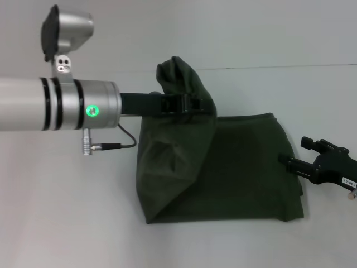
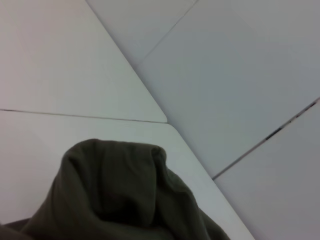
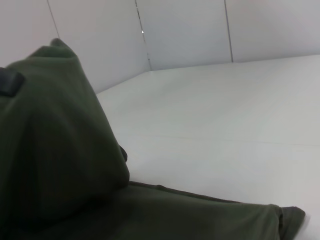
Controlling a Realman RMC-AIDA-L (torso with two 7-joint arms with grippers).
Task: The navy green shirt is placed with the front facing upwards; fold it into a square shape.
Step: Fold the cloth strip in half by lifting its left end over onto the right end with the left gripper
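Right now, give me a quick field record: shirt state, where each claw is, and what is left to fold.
shirt: navy green shirt, partly folded on the white table, plain side up, no lettering visible
lifted part: left portion raised in a peak above the rest
left claw: shut on the raised fabric, above the shirt
right claw: low at the shirt's right edge, fingers apart
remaining: raised flap not yet laid down; outline not yet square
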